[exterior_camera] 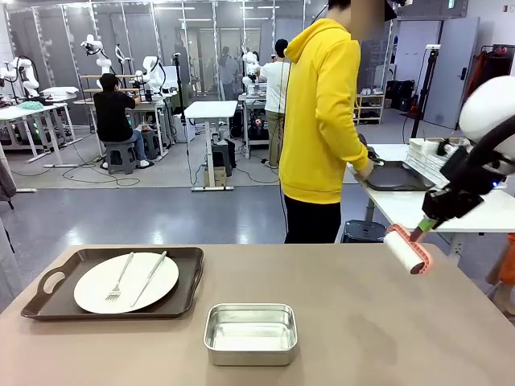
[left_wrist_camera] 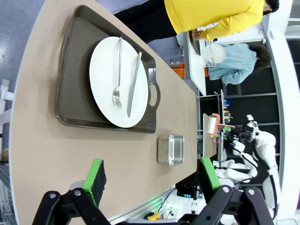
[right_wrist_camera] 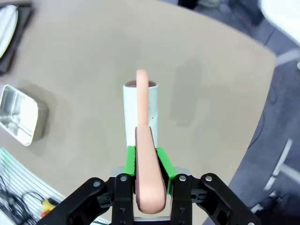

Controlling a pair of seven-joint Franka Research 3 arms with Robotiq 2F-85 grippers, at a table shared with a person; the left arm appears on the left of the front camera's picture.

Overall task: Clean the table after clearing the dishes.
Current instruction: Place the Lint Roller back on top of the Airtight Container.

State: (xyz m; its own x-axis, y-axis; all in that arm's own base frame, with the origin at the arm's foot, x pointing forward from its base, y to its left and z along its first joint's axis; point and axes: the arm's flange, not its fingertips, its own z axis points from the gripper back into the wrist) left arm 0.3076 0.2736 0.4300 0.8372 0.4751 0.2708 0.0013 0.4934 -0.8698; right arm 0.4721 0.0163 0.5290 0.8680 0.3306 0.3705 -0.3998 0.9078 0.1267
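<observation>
On the left of the taupe table [exterior_camera: 362,322] lies a dark handled tray [exterior_camera: 181,293] with a white plate [exterior_camera: 126,282], a fork and a knife. The left wrist view looks down on that tray [left_wrist_camera: 70,75] and plate [left_wrist_camera: 105,89]. My left gripper [left_wrist_camera: 152,176] hangs open above the table's near edge, with nothing between its pads. My right gripper [exterior_camera: 423,229] is shut on the pink handle of a lint roller [exterior_camera: 406,250], held well above the table's right side. From the right wrist, the gripper [right_wrist_camera: 149,161] clamps the handle and the white roll [right_wrist_camera: 140,112] points at the tabletop.
A small steel pan [exterior_camera: 250,333] sits near the table's front middle, also the steel pan [left_wrist_camera: 170,150] and the steel pan [right_wrist_camera: 21,115]. A person in a yellow hoodie [exterior_camera: 322,112] stands beyond the far edge, hand on a dark tray [exterior_camera: 398,177] on a white side table.
</observation>
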